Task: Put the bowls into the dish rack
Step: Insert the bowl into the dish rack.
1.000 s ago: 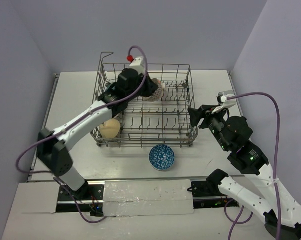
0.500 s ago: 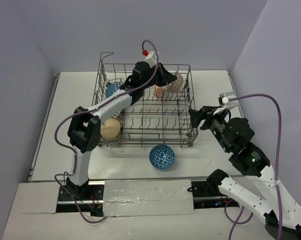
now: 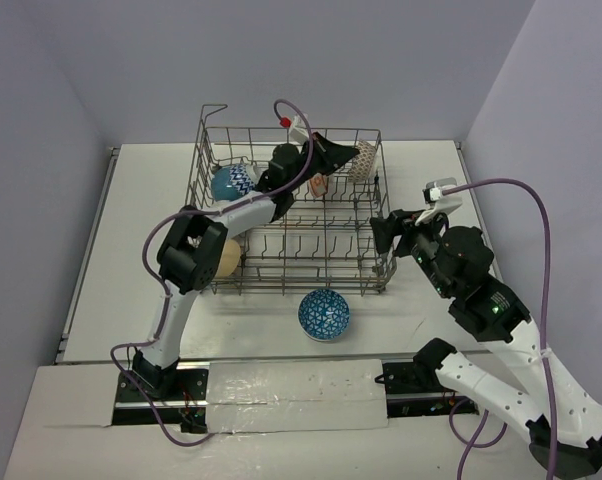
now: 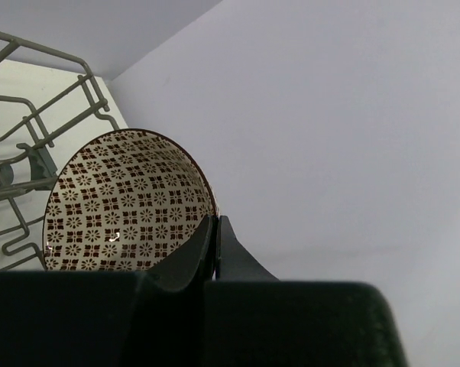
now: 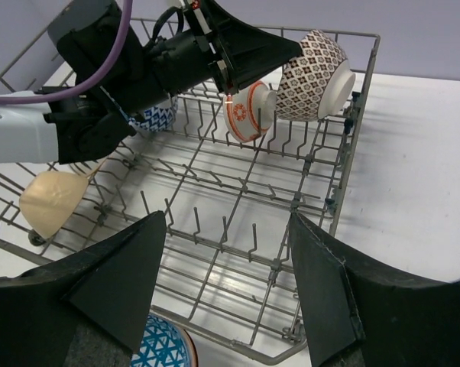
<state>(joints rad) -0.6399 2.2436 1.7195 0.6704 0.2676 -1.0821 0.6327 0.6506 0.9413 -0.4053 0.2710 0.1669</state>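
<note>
1. Grey metal wire dish rack with rows of upright tines stands on the white table, and four of the five bowls are inside it or at its rim.
2. The left gripper reaches over the dish rack to its far right corner. Its two black fingers are pressed together on the rim of a brown-and-white patterned bowl.
3. That bowl is tipped on its side at the far right corner of the dish rack, with its pale foot towards the rack's right wall. Whether it touches the tines below cannot be told.
4. A small orange-and-white bowl stands on edge among the tines of the far row. It is just beside the gripped bowl, on the side nearer the rack's middle.
5. A blue-and-white patterned bowl sits in the far left part of the dish rack, partly hidden behind the left arm.
6. A plain cream bowl lies tilted in the near left corner of the dish rack.
7. A blue bowl with a white lattice pattern stands upright on the table. It is just outside the near wall of the dish rack, towards its right half.
8. The right gripper hangs just outside the near right corner of the dish rack and faces in over the tines. Its jaws stand well apart with nothing between them.
</note>
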